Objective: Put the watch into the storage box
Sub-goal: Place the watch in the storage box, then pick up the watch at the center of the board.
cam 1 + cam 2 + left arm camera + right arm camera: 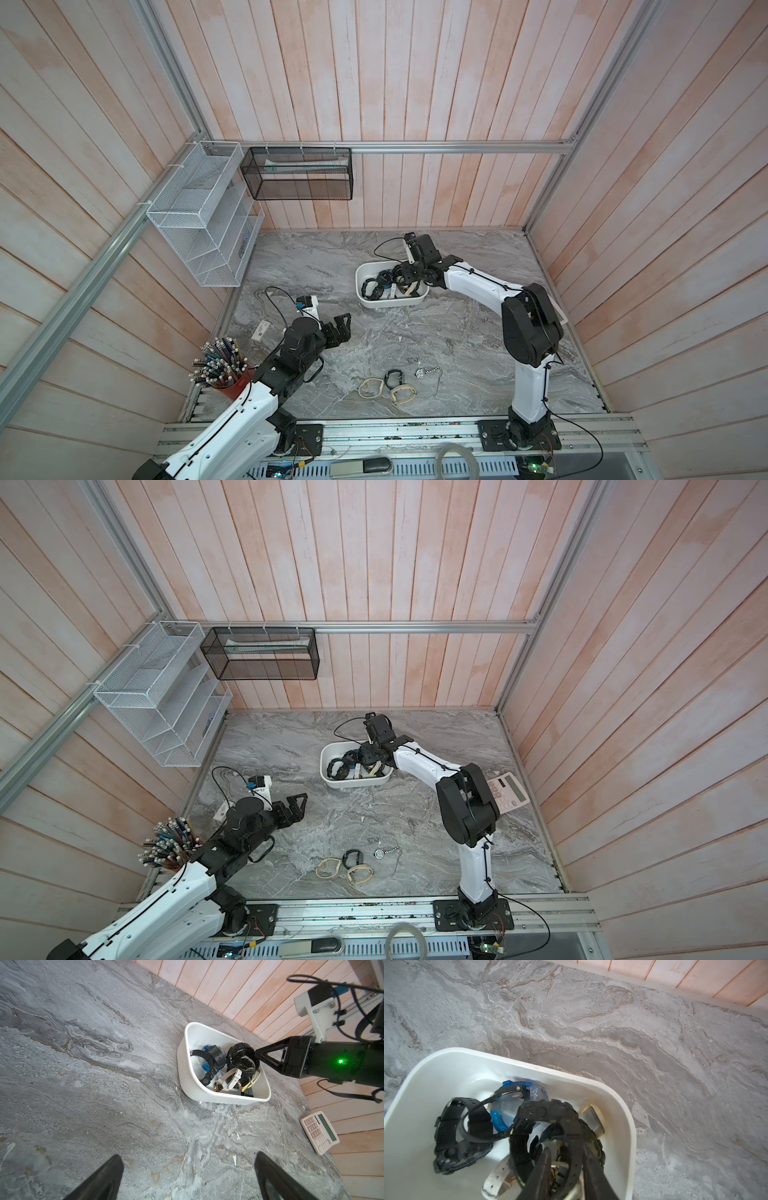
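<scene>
storage box (187, 1076): watches (216, 1057) inside | right tool (257, 1054): tip at black watch (239, 1053) | calculator (320, 1132): by wall (357, 1111)

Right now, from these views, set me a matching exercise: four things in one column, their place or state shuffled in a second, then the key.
Things
1. left end effector
2. right end effector
3. calculator
4. cup of pencils

Places or states
A. at the table's near left corner
B. over the storage box, a black watch's strap between its jaws
C. jaws wide open above bare table
D. flat on the table by the right-hand wall

Pairs: 1-C, 2-B, 3-D, 4-A
</scene>
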Tool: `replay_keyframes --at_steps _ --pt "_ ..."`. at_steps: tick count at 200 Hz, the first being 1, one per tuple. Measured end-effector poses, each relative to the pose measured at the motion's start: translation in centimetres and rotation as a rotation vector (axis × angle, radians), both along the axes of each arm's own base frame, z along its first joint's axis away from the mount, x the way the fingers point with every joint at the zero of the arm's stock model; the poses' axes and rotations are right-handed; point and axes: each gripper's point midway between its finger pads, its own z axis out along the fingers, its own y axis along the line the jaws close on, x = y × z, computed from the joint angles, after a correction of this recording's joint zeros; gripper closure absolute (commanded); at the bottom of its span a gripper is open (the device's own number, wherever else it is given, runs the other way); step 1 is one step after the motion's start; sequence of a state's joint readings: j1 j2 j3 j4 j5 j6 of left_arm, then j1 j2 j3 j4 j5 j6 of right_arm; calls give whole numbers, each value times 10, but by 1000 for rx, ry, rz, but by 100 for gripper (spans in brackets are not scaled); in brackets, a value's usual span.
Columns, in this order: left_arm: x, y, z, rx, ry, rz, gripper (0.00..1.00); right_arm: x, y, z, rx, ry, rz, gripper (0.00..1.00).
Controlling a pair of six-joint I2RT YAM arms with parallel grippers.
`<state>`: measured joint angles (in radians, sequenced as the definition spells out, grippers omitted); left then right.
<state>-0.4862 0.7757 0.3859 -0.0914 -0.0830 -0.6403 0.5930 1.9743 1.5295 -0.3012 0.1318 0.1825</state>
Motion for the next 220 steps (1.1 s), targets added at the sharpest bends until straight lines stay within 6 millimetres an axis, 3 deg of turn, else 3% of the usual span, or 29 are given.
replay_keyframes --at_steps 23,46,66,81,102,135,152,180,220 --pt "0 0 0 0 0 0 1 -3 -2 24 44 -26 3 60" --pt "0 0 0 0 1 -2 1 -13 -10 58 112 -75 -3 45" --pt "-2 -1 -2 1 11 -8 1 -28 -19 86 178 -134 -2 30" --pt "-4 -2 -5 -3 26 -19 2 -43 -26 96 218 -167 6 24" --pt "-10 -2 -9 -13 39 -26 3 -68 -37 88 267 -176 10 22" --pt "-18 -2 -13 -38 50 -37 6 -103 -55 47 291 -112 -8 22" --pt "-20 -5 -12 -53 52 -51 11 -108 -57 39 295 -94 -17 22" --pt "-26 -10 -18 -79 87 -80 21 -105 -55 45 319 -112 -23 22" --pt "-56 -22 -41 -85 163 -158 26 -103 -54 49 335 -125 -26 22"
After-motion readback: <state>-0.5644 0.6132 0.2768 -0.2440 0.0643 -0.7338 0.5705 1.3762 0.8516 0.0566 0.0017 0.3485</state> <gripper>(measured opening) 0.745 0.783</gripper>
